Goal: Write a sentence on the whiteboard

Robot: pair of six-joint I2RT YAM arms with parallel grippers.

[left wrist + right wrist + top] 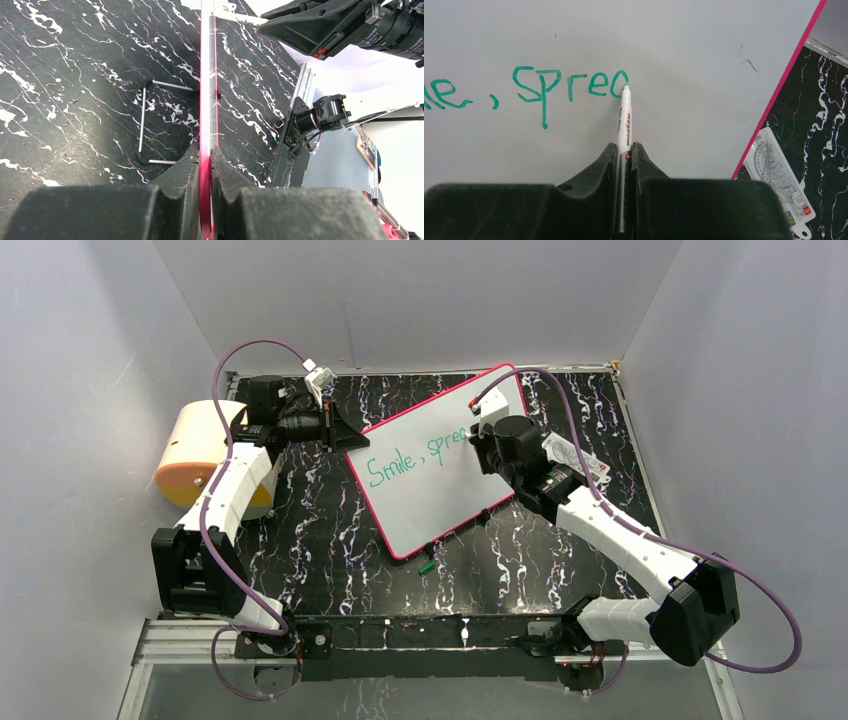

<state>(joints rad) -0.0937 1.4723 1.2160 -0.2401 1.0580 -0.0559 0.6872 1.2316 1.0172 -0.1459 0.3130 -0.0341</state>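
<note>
Right hand (624, 150) clamps marker (625, 117) tip-first against whiteboard (684, 45); left hand (205, 152) pinches its rim.

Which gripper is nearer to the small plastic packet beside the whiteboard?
Right. The right gripper holds the marker near the packet; the left gripper clamps the far edge of the whiteboard.

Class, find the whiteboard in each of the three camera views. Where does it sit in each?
Top external: whiteboard tilted at centre.
Left wrist: edge-on, a vertical strip down the middle.
Right wrist: fills most of the picture.
Shared landmark: its pink-red rim.
</note>
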